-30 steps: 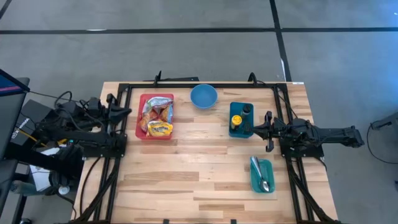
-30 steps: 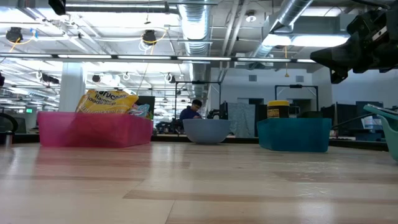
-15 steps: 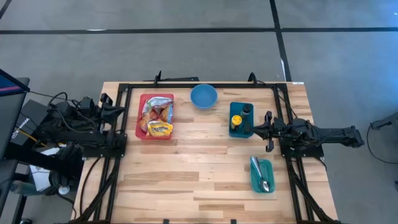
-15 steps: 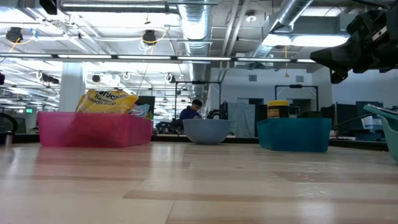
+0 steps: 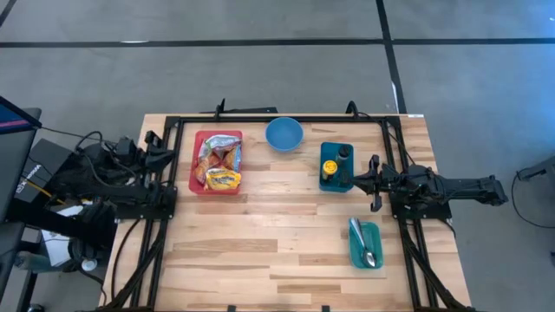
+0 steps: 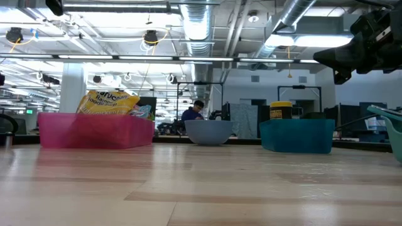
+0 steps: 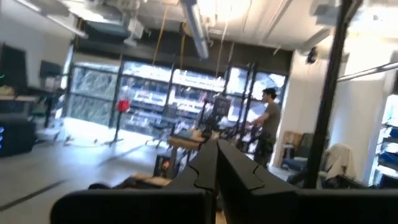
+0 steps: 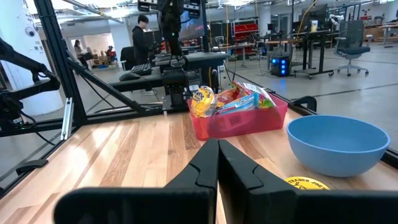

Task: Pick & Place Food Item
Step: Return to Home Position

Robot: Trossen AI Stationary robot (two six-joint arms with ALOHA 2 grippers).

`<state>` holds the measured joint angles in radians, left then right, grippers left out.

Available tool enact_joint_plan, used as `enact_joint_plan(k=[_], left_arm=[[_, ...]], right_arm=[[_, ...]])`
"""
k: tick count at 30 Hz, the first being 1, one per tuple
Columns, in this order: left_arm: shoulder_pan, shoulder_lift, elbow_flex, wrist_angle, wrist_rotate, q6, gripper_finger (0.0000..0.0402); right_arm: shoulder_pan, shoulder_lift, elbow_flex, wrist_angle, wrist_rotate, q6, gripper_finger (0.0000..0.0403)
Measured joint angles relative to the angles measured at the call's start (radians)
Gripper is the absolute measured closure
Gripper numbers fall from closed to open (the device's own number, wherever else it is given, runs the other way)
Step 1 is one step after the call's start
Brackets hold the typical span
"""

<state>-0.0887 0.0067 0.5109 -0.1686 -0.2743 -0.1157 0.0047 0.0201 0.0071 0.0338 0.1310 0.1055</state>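
While both arms sit tucked at their own sides of the surface, the green bin (image 5: 378, 236) near the front edge has the spoons (image 5: 359, 236) lying inside. Just behind it the right tool (image 8: 217, 149) hangs level, fingers pressed together on nothing. Left tool (image 7: 217, 152) is at the left edge, tilted up, pinched closed too, empty. Farther off: red snack bin (image 5: 194, 169), blue bowl (image 5: 284, 134).
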Motion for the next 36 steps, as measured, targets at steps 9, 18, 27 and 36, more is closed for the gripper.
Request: enact_joint_plan(k=[9, 18, 27, 36], left_arm=[[0.000, 0.001, -0.185, 0.185, 0.019, 0.008, 0.0400], [0.000, 0.002, -0.313, 0.290, 0.132, 0.003, 0.0400], [0.000, 0.002, -0.419, 0.345, 0.147, 0.000, 0.0400], [0.000, 0.002, -0.505, 0.412, 0.147, 0.008, 0.0400]], right_arm=[[0.000, 0.000, 0.000, 0.000, 0.000, 0.000, 0.0402], [0.000, 0.000, 0.000, 0.000, 0.000, 0.000, 0.0402], [0.000, 0.000, 0.000, 0.000, 0.000, 0.000, 0.0402], [0.000, 0.000, 0.000, 0.000, 0.000, 0.000, 0.0402]])
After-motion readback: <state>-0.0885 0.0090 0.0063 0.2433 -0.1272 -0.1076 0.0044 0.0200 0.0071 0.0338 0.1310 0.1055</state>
